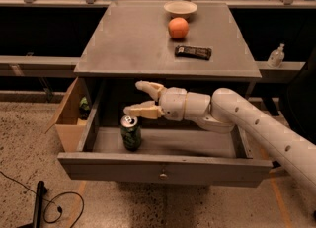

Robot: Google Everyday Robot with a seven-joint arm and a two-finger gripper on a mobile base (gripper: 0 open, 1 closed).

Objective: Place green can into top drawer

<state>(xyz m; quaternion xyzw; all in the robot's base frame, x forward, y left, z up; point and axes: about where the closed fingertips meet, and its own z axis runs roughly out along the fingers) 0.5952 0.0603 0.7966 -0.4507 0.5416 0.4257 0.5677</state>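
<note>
The green can [131, 133] stands upright inside the open top drawer [163, 169], near its front left corner, silver top showing. My gripper [139, 97] is just above and behind the can, over the drawer. Its two tan fingers are spread apart and hold nothing. The lower finger [140, 110] hovers close over the can's top. The white arm [256, 128] reaches in from the right across the drawer.
On the grey cabinet top [128, 39] lie an orange [178, 27], a dark snack bar [193, 52] and a pale bowl [180, 9]. A tan plywood box [69, 118] with a small dark-green object [84, 107] stands at the left. A black cable [49, 207] lies on the floor.
</note>
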